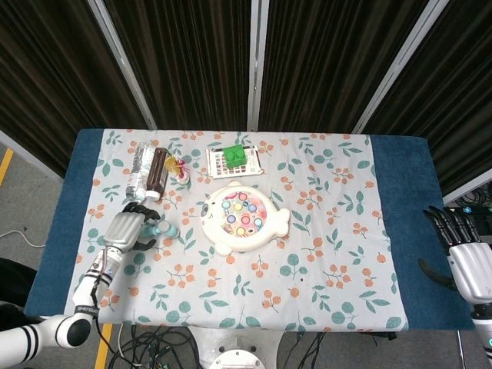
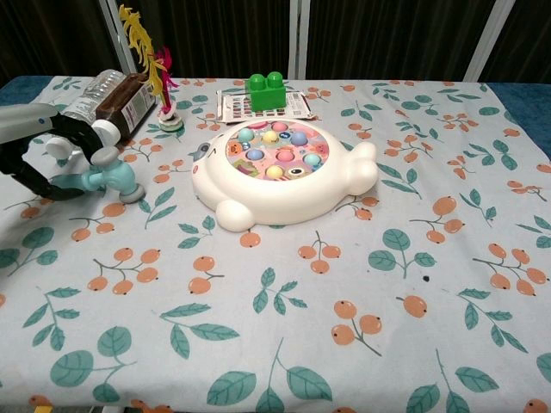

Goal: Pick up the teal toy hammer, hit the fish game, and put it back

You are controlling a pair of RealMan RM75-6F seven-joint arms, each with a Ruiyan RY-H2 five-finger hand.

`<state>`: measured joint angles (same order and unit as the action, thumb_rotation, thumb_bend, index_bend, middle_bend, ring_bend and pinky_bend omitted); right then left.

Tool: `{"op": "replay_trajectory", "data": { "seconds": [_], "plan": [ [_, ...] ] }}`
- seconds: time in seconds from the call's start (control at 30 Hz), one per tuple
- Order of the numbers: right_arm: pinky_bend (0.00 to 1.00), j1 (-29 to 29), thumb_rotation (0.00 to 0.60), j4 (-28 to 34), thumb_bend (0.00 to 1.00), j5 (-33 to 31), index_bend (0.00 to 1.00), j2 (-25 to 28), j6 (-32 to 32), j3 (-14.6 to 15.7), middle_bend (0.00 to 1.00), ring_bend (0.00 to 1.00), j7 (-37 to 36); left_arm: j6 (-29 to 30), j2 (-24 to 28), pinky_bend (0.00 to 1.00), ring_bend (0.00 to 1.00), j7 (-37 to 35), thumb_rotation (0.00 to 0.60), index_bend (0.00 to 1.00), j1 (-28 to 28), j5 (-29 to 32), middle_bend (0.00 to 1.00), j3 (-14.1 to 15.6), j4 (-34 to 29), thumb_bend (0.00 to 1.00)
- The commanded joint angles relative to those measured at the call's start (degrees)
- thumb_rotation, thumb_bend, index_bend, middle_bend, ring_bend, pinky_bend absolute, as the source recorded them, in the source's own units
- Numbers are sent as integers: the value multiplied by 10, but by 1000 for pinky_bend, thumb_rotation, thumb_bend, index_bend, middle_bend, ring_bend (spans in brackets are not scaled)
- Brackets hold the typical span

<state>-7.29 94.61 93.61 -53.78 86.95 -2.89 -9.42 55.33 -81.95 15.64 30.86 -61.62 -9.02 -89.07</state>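
Left hand (image 1: 125,229) at the toy hammer, right hand (image 1: 467,265) at the right table edge

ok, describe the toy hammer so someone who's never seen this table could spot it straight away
Start at the white fish game in the middle of the floral tablecloth and look to its left. The toy hammer lies there on its side, just in front of two bottles, with the left hand around its handle. It is the only teal thing there, with grey caps on its head.
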Motion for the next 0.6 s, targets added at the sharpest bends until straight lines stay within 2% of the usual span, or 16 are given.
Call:
{"op": "replay_trajectory", "data": {
  "seconds": [0.03,0.37,0.6],
  "plan": [
    [0,-1,600,-2,176,-2,0,-2,-3,0,62,0,-2,0,-7,121,189,7,600,338,4,11,323,1,3,276],
    [0,-3,600,-11,176,-6,0,-6,-8,1,62,0,-12,-8,-13,123,189,29,600,351,23,33,324,3,4,335],
    [0,-4,600,-15,176,-9,0,-7,-11,1,62,0,-16,5,-19,123,200,47,600,373,27,45,329,6,5,334]
  ]
}}
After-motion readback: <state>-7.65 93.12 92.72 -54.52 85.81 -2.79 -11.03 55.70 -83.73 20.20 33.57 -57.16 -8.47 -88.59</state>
